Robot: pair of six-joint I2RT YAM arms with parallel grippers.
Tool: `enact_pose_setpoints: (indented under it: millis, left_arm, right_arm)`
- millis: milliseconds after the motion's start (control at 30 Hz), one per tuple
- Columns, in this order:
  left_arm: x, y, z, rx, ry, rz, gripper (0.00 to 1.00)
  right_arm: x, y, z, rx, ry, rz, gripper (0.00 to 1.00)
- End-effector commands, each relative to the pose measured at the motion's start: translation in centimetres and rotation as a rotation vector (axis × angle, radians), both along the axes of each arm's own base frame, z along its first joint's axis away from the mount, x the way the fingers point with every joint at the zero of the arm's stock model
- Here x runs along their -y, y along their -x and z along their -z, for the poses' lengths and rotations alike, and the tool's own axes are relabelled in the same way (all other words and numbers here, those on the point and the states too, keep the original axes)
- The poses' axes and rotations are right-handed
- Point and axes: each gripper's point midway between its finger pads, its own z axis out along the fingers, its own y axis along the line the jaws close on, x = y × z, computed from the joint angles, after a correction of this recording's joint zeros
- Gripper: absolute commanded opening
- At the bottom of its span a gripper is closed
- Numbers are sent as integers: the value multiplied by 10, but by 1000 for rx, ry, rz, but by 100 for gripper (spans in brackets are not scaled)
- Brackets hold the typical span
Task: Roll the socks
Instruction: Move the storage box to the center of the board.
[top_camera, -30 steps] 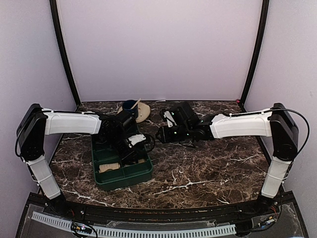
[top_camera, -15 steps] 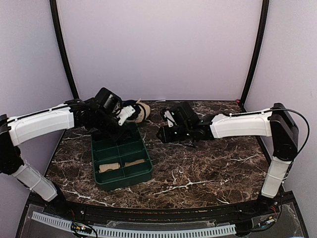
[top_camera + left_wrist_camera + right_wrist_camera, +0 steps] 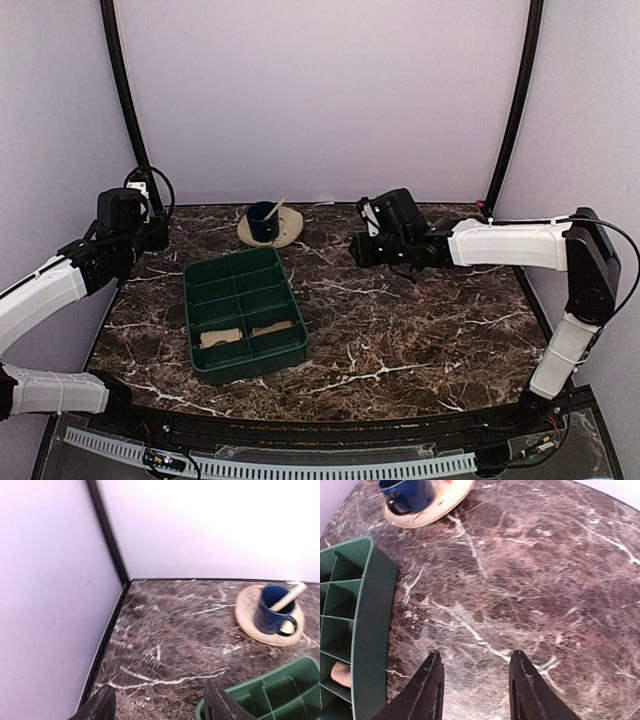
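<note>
The socks are two short tan rolls, one (image 3: 220,337) left of the other (image 3: 270,328), in adjoining compartments in the lower part of the green divided tray (image 3: 296,346). Each roll's long axis runs roughly left to right across the frame, tilted slightly up at the right. The right wrist view shows one roll end-on at its lower left edge. The tray sits left of centre on the tabletop (image 3: 420,330), a dark brown marble with white veins. Above it in the frame, near the back edge, is a beige saucer (image 3: 290,228) carrying a blue cup (image 3: 263,218) with a pale stick in it. The left end effector (image 3: 159,707) is over the upper left corner of the tabletop, fingers wide apart and empty. The right end effector (image 3: 476,690) hangs over bare marble right of the tray, fingers apart, gripping nothing. Pale lilac walls (image 3: 320,100) with black corner posts (image 3: 125,100) enclose the space.
</note>
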Motion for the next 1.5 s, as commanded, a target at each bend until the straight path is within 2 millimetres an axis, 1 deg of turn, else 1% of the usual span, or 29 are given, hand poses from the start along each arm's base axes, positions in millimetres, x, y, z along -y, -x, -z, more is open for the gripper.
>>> enact_pose_setpoints:
  millis: [0, 67, 100, 133, 167, 233, 267, 333, 467, 567, 667, 733, 767, 800, 833, 967, 1100, 1133, 1200, 1333, 1467]
  left_arm:
    - [-38, 9, 37, -50, 183, -190, 62]
    - [-47, 14, 59, -92, 250, -237, 60]
    - [-50, 18, 72, -116, 297, -263, 56]
    - [-54, 24, 89, -149, 343, -294, 50]
    - [-57, 27, 99, -168, 394, -322, 44]
    - [-60, 39, 128, -222, 480, -377, 33]
    - [-58, 43, 139, -237, 520, -386, 31]
    - [-52, 50, 159, -272, 583, -394, 30]
    - [-37, 63, 198, -344, 702, -395, 25]
    - [-22, 67, 218, -392, 771, -348, 19]
    - [-11, 67, 228, -413, 797, -308, 17]
    - [1, 65, 231, -434, 795, -269, 17]
    - [10, 63, 230, -444, 783, -239, 17]
    - [14, 61, 231, -450, 768, -234, 17]
    - [21, 58, 230, -456, 758, -213, 17]
    - [45, 52, 235, -493, 756, -163, 17]
    - [66, 49, 238, -520, 746, -127, 17]
    - [73, 48, 238, -524, 746, -113, 17]
    - [84, 44, 238, -531, 741, -88, 17]
    - [105, 29, 238, -549, 725, -42, 17]
    - [125, 10, 237, -555, 705, 3, 17]
  right_arm:
    - [19, -13, -19, 76, 4, 49, 41]
    - [22, -15, -16, 77, 20, 55, 41]
    - [23, -16, -14, 74, 27, 56, 41]
    - [23, -17, -12, 71, 31, 58, 41]
    - [22, -17, -9, 67, 33, 57, 41]
    - [21, -18, -4, 59, 35, 54, 41]
    - [20, -18, -2, 54, 35, 52, 41]
    - [18, -19, 1, 48, 32, 46, 41]
    - [10, -18, 15, 13, 24, 20, 41]
    - [3, -16, 28, -22, 9, 0, 41]
    - [-2, -14, 39, -50, -9, -12, 43]
    - [-4, -13, 45, -62, -23, -14, 44]
    - [-5, -12, 49, -70, -29, -18, 44]
    - [-7, -11, 51, -74, -34, -21, 44]
    - [-7, -11, 54, -81, -35, -22, 45]
    - [-9, -7, 65, -106, -38, -26, 45]
    - [-10, -5, 71, -123, -55, -22, 46]
    - [-6, 1, 82, -145, -47, -20, 46]
    - [-5, 5, 90, -161, -50, -16, 46]
    - [-6, 10, 102, -180, -60, -14, 46]
    - [-11, 12, 105, -183, -79, -30, 46]
